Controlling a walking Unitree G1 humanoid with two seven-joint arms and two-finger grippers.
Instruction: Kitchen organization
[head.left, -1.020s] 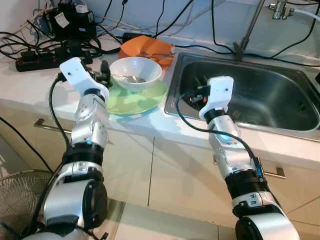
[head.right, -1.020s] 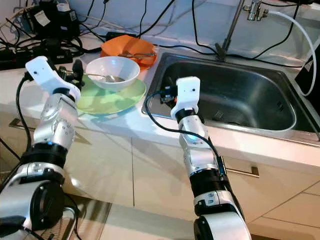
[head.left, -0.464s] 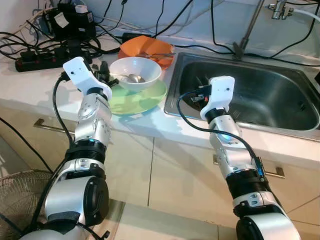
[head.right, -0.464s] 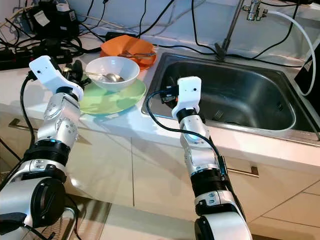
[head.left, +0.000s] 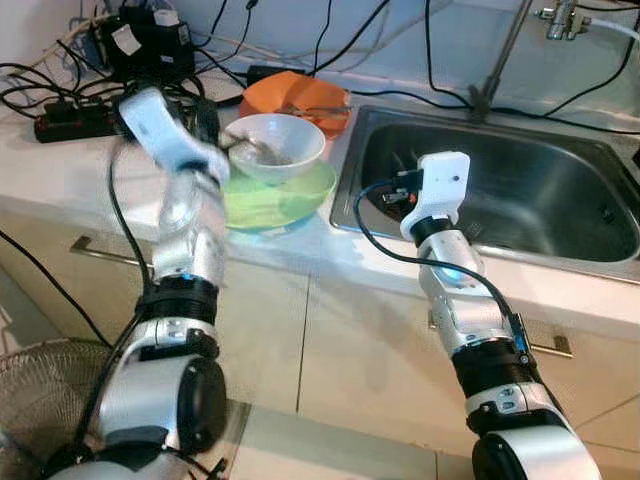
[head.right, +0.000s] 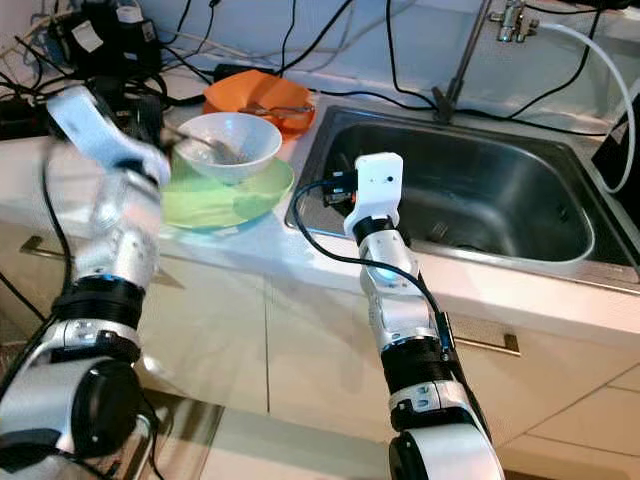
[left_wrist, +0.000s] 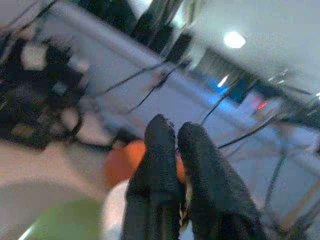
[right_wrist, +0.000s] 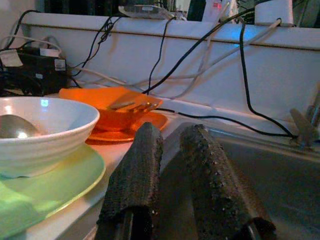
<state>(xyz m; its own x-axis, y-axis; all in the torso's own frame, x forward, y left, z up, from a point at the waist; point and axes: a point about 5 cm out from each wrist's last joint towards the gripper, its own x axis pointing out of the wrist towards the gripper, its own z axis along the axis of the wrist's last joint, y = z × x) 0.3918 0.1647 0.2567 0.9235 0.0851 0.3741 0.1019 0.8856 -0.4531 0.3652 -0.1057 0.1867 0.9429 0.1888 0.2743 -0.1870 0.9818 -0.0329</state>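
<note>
Left gripper (left_wrist: 172, 145): we have it raised just beside the white bowl (head.left: 272, 146), on the side away from the sink. The arm is blurred in our head views. In the left wrist view the two black fingers (left_wrist: 155, 165) lie pressed together, and a thin glint between them is the handle of the spoon clamped there.

Right gripper (right_wrist: 167, 165): we hold it low at the near corner of the sink (head.left: 560, 245), its fingers a little apart and holding nothing.

Bowl: it sits on the green plate (head.left: 275, 200) on the counter (head.left: 60, 165), next to the sink rim. A spoon (right_wrist: 12, 127) held by our left gripper is still partly inside it.

Orange dish (head.left: 295, 98): it lies behind the bowl, with cutlery lying in it.

Clutter: a power strip (head.left: 70, 122) and many cables (head.left: 420, 50) run along the back of the counter, near our left arm.

Step, as we judge it: we are working at the bowl and spoon, likely to clear them toward the sink.

Risks: a fast left arm could knock the bowl's rim and slide it off the plate, or tip it. A spoon pinched only at its tip may slip out. Our elbow could snag a cable.
</note>
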